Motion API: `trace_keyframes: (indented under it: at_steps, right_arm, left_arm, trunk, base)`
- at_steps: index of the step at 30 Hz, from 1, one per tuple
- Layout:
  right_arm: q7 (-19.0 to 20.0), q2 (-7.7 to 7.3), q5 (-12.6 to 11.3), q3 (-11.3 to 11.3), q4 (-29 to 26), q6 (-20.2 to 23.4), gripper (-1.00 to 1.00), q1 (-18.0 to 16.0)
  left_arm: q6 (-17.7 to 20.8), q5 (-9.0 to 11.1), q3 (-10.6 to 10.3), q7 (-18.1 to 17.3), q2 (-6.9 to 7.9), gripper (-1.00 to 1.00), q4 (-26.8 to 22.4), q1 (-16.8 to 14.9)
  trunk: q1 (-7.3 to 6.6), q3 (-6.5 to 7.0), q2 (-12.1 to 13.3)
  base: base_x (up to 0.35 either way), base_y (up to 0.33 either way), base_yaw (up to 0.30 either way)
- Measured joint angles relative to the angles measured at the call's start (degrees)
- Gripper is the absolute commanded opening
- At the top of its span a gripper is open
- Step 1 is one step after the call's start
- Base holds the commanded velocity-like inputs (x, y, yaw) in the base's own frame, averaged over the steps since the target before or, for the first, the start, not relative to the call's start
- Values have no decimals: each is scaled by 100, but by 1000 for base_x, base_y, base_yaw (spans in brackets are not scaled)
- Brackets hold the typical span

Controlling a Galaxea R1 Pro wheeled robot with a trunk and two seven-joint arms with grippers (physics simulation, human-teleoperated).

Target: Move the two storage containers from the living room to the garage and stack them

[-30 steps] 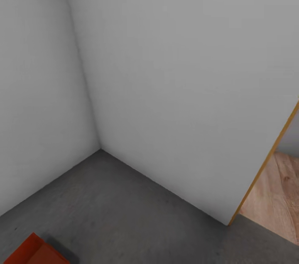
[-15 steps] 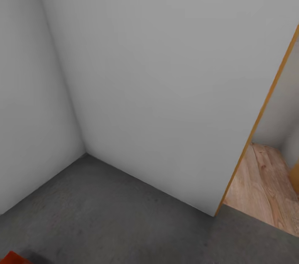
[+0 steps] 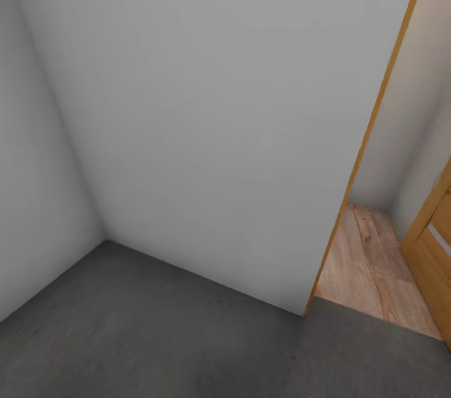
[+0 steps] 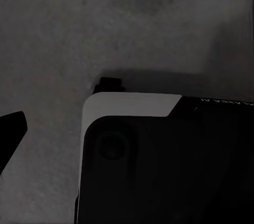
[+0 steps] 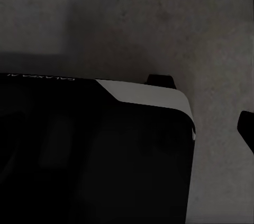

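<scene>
The two storage containers are out of view. The head view looks into a garage corner where plain grey-white walls (image 3: pixel 207 104) meet the dark grey concrete floor (image 3: pixel 156 323). In the left wrist view, my left gripper's dark fingertip (image 4: pixel 11 126) hangs over the concrete beside my own dark body (image 4: pixel 164 166). The right wrist view has one dark fingertip (image 5: pixel 246 129) at the frame's edge, also over concrete. Only one finger of each gripper shows, with nothing seen in them.
A wood-framed doorway edge (image 3: pixel 369 129) ends the right-hand wall. Beyond it lies light wood-plank floor (image 3: pixel 369 266), and a wooden panel door (image 3: pixel 435 241) stands at the far right. My base (image 5: pixel 95 150) takes up much of the right wrist view.
The head camera has swung to the right. The orange-red container corner at lower left has slid out of the picture, and more of the doorway and plank floor shows, and the wooden door has come in.
</scene>
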Motion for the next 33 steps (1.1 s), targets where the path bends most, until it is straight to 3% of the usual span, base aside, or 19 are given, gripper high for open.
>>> trace_keyframes:
  at_steps: [9,33]
  right_arm:
    - [0,0,-3,-1,0,1,100,-1]
    - [0,0,-7,-1,0,0,100,0]
  left_arm:
    - [0,1,0,0,-1,100,-1,1]
    - [0,0,4,0,5,100,0,0]
  trunk:
    - [0,9,0]
    - [0,183,0]
  base:
    - [0,0,-36]
    - [0,0,-22]
